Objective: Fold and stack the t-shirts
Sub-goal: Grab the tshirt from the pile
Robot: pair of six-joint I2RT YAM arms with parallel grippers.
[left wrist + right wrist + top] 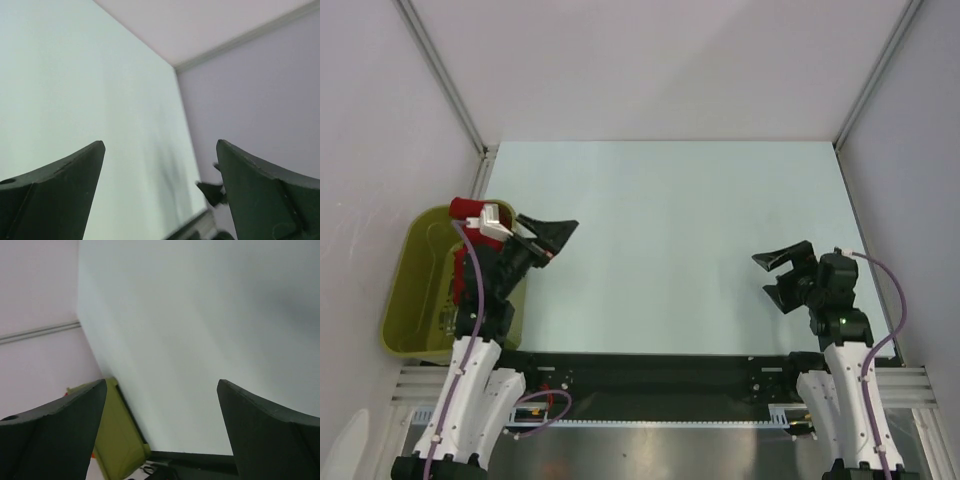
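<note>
T-shirts (pixel 461 268) of dark red cloth lie bunched in the green basket (pixel 410 290) at the left edge of the worktop (pixel 670 210), mostly hidden under the left arm. They look light, limp and likely to sag, so a pinch at a shoulder seam or hem, one corner per side, seems best. The left pincer (pixel 563 240) hangs released and empty just beside the basket, pointing away from the cloth, while the right pincer (pixel 762 276), also spread and empty, is well apart from it across the worktop.
</note>
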